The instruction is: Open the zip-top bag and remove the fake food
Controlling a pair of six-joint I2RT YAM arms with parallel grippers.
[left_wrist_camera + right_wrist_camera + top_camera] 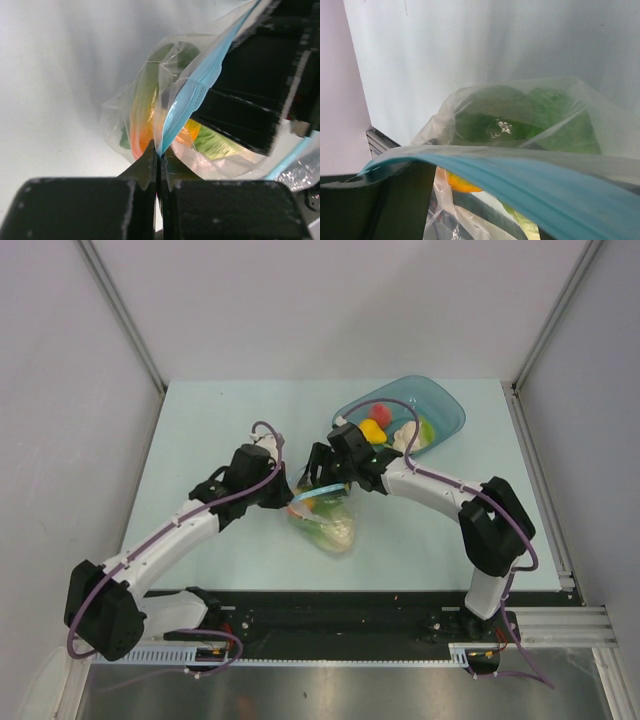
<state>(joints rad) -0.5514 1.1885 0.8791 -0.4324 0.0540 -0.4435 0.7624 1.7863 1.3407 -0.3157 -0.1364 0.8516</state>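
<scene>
The bag [330, 525] lies mid-surface [220, 420], well apart from every edge, with open room to its left and on its near side. Its blue strip [318, 493] faces the far side, and the long axis runs far to near. Inside is food [495, 117], green and leafy, with an orange piece [142, 132]. The left claw [159, 159] pinches the strip's end. I cannot tell whether the right claw [322, 478] grips it. The tray [448, 410] at the far right holds more pieces.

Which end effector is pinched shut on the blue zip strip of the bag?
The left end effector: its fingers are pressed together on the corner of the zip-top bag's blue strip. The right end effector sits at the bag mouth, grip unclear.
</scene>
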